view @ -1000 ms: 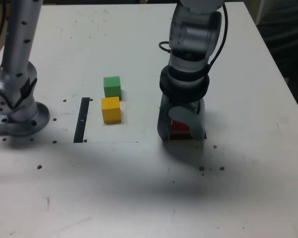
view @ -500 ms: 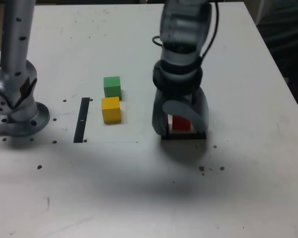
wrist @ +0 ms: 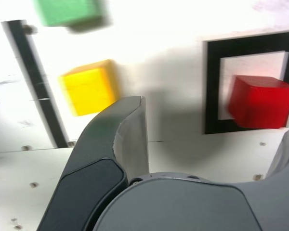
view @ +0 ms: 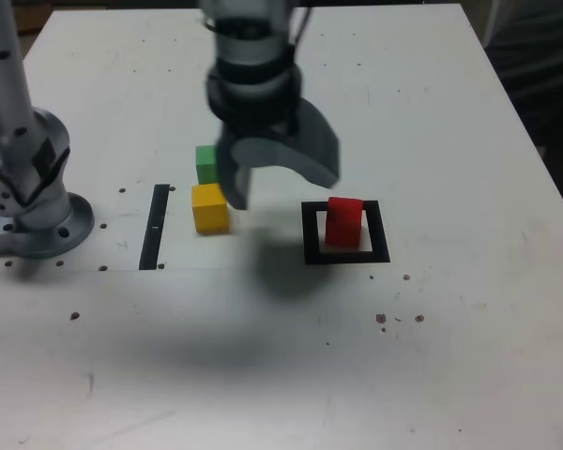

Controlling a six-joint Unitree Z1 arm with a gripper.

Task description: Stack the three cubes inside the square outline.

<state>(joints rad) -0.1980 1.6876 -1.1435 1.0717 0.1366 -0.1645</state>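
Note:
The red cube stands free inside the square outline. My gripper hangs open and empty above the table, between the outline and the yellow cube. The yellow cube sits just to the exterior view's left of the gripper's nearer finger. Right behind it is the green cube, partly hidden by the gripper in the exterior view.
A narrow black strip lies on the white table to the exterior view's left of the yellow cube. The arm's metal base stands at the far left. Small dark specks dot the table's front.
The gripper opened and let go of the red cube in the outline. It then rose and swung to the exterior view's left, toward the yellow and green cubes.

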